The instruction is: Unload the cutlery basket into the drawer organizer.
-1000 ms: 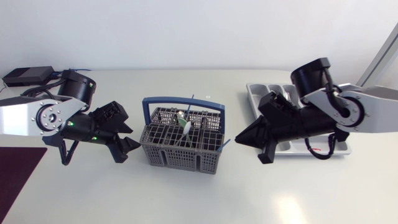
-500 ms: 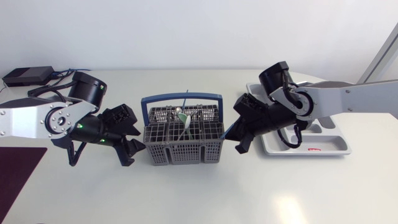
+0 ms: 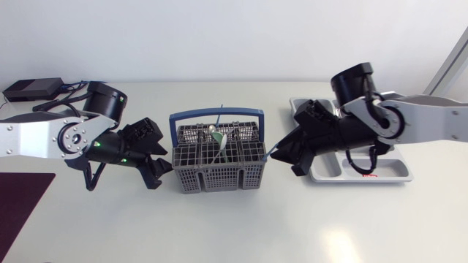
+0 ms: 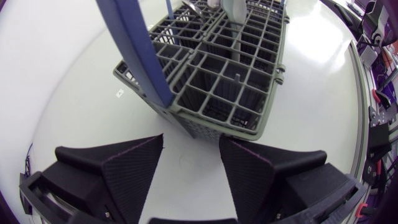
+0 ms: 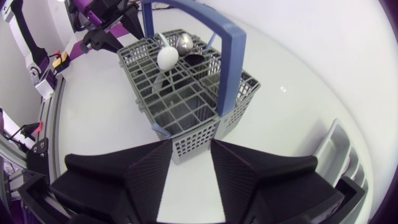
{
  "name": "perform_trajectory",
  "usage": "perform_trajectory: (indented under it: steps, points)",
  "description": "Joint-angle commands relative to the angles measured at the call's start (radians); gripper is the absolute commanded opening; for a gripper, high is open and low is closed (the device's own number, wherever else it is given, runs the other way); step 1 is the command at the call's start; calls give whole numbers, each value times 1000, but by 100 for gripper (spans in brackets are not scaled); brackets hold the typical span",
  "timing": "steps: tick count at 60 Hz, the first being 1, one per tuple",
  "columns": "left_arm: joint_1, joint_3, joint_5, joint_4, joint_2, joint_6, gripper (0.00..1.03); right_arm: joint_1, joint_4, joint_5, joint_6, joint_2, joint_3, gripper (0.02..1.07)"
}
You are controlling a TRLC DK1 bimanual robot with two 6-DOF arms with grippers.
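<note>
The grey cutlery basket (image 3: 219, 166) with a blue handle (image 3: 216, 114) stands mid-table. It holds a white-bowled spoon (image 5: 166, 58), a metal spoon (image 5: 185, 42) and other pieces. My left gripper (image 3: 159, 172) is open at the basket's left end; in the left wrist view the basket (image 4: 230, 74) has a corner just ahead of the gap between the fingers (image 4: 189, 168). My right gripper (image 3: 281, 157) is open at the right end, with the basket's corner (image 5: 186, 140) just ahead of its fingers (image 5: 189, 165). The white drawer organizer (image 3: 387, 174) lies at the right, largely hidden by my right arm.
A black box (image 3: 32, 88) with cables sits at the back left corner. A dark mat (image 3: 18, 204) lies at the left front edge. Bare tabletop runs along the front of the basket.
My right arm shifted slightly at the basket's right end and its fingers have just parted. My left gripper closed in on the basket's left end. The basket turned square.
</note>
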Motion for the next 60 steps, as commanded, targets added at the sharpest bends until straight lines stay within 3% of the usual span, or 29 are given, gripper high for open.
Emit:
perform_trajectory:
  steps: [1,23,27,39,45,60]
  points:
    - [8,46,20,23,14,-28,73,-13,-17,-12,14,-95,-58,85]
    - [20,47,20,35,-15,-74,78,27,-3,10,54,-142,-104,84]
    - [31,29,20,35,-38,-72,83,33,20,14,64,-127,-99,83]
    - [80,-23,20,33,-127,-63,89,33,66,28,92,-67,-70,45]
    - [91,-43,26,30,-154,-55,89,33,103,33,103,-52,-71,33]
    - [91,-60,28,32,-183,-55,90,36,126,33,115,-27,-58,22]
